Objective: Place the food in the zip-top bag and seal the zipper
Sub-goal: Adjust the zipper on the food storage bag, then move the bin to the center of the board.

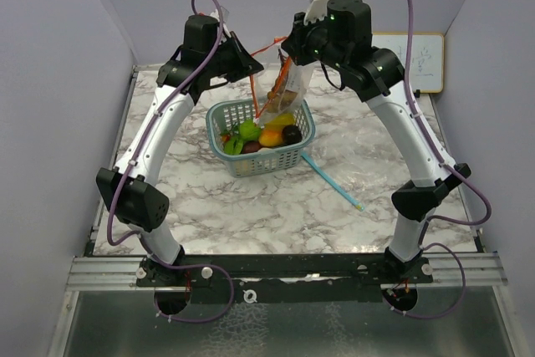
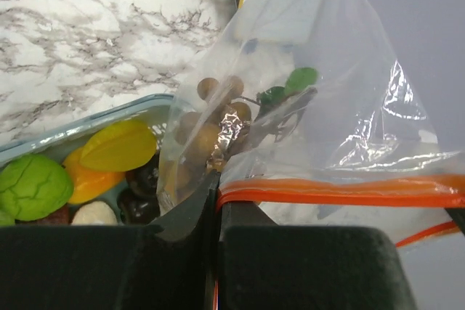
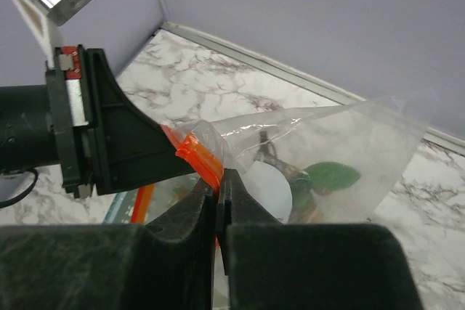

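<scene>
A clear zip-top bag [image 1: 284, 85] with an orange zipper hangs between both grippers above a pale teal mesh basket [image 1: 284, 159]. My left gripper [image 1: 253, 68] is shut on the zipper strip [image 2: 327, 192], as the left wrist view [image 2: 218, 197] shows. My right gripper [image 1: 290, 54] is shut on the zipper's bunched end [image 3: 200, 154], seen in the right wrist view [image 3: 221, 178]. The brown grape bunch [image 2: 211, 128] with its green leaf [image 3: 330, 177] is inside the bag. The green cabbage [image 1: 248, 130], mango [image 1: 272, 135], star fruit and dark plum [image 1: 292, 134] lie in the basket.
A light blue stick [image 1: 334, 181] lies on the marble table to the right of the basket. A small whiteboard [image 1: 422, 60] leans against the back right wall. Purple walls close in the left, back and right sides.
</scene>
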Robot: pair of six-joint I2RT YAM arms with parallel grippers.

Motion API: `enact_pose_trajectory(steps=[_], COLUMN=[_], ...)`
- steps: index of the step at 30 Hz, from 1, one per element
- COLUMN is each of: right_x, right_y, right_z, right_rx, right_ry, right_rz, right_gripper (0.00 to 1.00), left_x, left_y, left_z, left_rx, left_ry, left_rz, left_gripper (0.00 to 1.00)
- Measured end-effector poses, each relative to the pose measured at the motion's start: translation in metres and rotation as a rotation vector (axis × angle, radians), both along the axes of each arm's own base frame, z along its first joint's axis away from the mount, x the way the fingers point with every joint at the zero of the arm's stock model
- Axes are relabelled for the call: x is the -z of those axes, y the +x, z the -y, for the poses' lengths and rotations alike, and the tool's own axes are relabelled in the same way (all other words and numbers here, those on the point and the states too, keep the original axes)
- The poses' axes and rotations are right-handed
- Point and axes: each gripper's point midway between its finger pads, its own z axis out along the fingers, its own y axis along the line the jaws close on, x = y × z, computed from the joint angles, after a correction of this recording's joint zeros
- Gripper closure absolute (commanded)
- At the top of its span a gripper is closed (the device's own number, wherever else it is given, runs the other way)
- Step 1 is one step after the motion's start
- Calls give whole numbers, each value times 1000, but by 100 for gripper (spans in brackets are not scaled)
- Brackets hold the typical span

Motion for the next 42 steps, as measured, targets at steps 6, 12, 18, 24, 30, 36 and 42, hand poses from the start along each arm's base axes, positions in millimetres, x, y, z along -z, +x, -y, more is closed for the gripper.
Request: enact_pose_trajectory(steps=[6,12,18,24,30,36,42], right_x=[26,46,11,-5,-8,59,182], right_y=[11,14,2,-20,-26,-31,-43], right_z=[19,23,-12,-35,-41,-42,-45], right_rx=[110,105,-65,-285,-364,-369,-329], right_ry=[-71,-82,67,175,197,148,14], right_rz=[-39,-94,-38,-53,-49,-189,-457], right_gripper=[98,98,75,38,32,32,32], left_x=[18,0,-114,-147,-114,-32,-27], left_y=[-10,-10,-32,-78,-87,-82,-82], left_z=[-3,-21,-67,-147,-188,-208,-218], left_rx=[22,-20,-178,-447,-602,-644,-684], left_ry=[74,91,160,286,432,608,655], left_rz=[-43,-22,282,403,337,139,124], left_gripper=[100,100,100,100,100,100,100])
